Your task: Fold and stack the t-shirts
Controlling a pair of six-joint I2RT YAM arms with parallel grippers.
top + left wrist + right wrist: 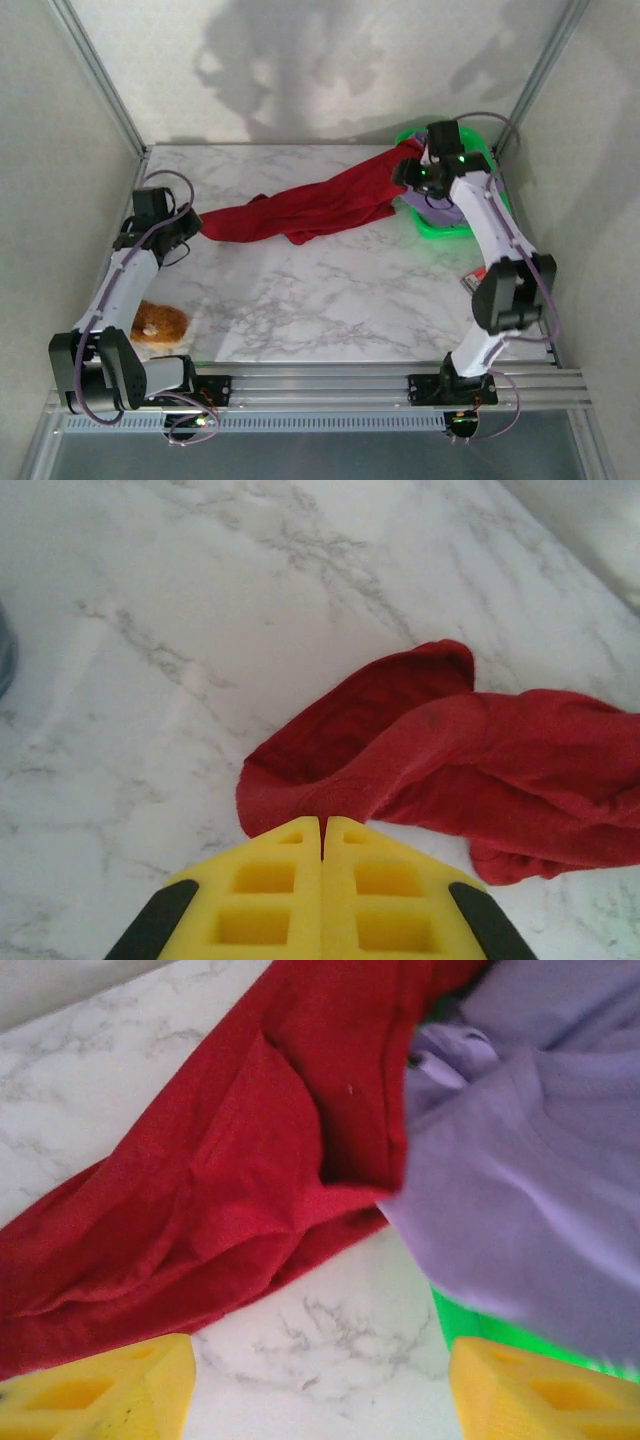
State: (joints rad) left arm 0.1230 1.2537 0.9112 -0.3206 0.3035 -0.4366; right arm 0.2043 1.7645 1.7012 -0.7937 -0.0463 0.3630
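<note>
White marble-patterned tabletop [300, 300] sits inside grey enclosure walls. The left gripper [322, 825] has its yellow foam fingers pressed together. The hem of the deep red cloth t-shirt [480, 760] lies directly at their tips; whether cloth is nipped between them cannot be told. From that pincer the red garment runs away rightward across the marble in a long crumpled band. Its far end reaches the right gripper [320, 1360], whose fingers stand wide apart, holding nothing. Just ahead of them and to the right lies the pale lavender-purple cloth t-shirt [520, 1190], bunched in the bright green plastic basket [440, 232], touching the red one. A small fuzzy orange-brown lump [158, 322] sits behind the left pincer, beside its arm. No writing is legible on either garment.
</note>
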